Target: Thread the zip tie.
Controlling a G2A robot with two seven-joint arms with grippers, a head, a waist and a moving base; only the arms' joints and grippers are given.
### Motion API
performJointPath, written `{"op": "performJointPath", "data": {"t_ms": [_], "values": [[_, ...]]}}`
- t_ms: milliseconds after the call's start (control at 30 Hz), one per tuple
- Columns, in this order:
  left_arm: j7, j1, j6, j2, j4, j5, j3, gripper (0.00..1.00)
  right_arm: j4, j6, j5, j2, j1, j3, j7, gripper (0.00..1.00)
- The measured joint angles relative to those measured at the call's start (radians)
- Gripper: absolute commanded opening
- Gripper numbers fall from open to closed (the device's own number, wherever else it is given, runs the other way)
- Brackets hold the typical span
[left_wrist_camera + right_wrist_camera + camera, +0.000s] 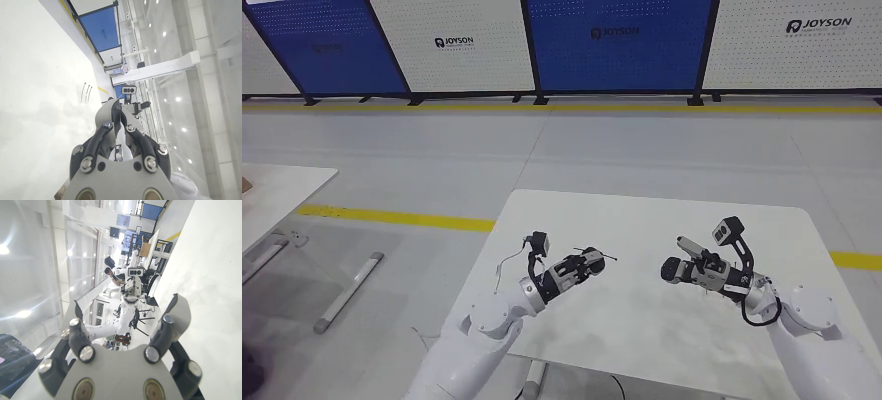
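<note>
Left tool (117, 108) is pinched shut, apparently on the zip tie (608, 257), one end pointing across the desk (642, 215) toward the right tool (126, 301). That one gapes wide and empty, directly opposite.

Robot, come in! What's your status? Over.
Left gripper shut on zip tie. Right gripper open, facing it, apart. Three spare zip ties lie on table; nothing between grippers.

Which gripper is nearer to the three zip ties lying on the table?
Right. The right gripper hangs above the table on the side where the zip ties lie; the left gripper, jaws shut, is farther off.
</note>
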Motion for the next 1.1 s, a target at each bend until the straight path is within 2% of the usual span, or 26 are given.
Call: {"op": "performJointPath", "data": {"t_ms": [100,200,233,333,433,533,800,933,1033,1100], "values": [[0.005,-0.003,0.0,0.0,-0.006,0.001,0.002,0.0,0.0,0.0,0.0,0.0,0.0,0.0,0.0,1.0],[0.0,-0.006,-0.021,-0.001,-0.05,-0.03,-0.003,0.0,0.0,0.0,0.0,0.0,0.0,0.0,0.0,1.0],[-0.013,-0.001,-0.037,0.0,-0.077,-0.051,-0.011,0.0,0.0,0.0,0.0,0.0,0.0,0.0,0.0,1.0],[-0.069,0.026,-0.08,0.004,-0.153,-0.121,-0.036,0.0,0.0,0.0,0.0,0.0,0.0,0.0,0.0,1.0],[-0.114,0.057,-0.115,0.009,-0.21,-0.17,-0.063,0.0,0.0,0.0,0.0,0.0,0.0,0.0,0.0,1.0],[-0.154,0.083,-0.124,0.014,-0.249,-0.198,-0.083,0.0,0.0,0.0,0.0,0.0,0.0,0.0,0.0,1.0],[-0.203,0.137,-0.143,0.023,-0.311,-0.238,-0.116,0.0,0.0,0.0,0.0,0.0,0.0,0.0,0.0,1.0],[-0.258,0.156,-0.144,0.028,-0.333,-0.28,-0.133,0.0,0.0,0.0,0.0,0.0,0.0,0.0,0.0,1.0],[-0.277,0.166,-0.148,0.031,-0.337,-0.286,-0.148,0.0,0.0,0.0,0.0,0.0,0.0,0.0,0.0,1.0],[-0.267,0.167,-0.148,0.032,-0.332,-0.276,-0.153,0.0,0.0,0.0,0.0,0.0,0.0,0.0,0.0,1.0]]}}
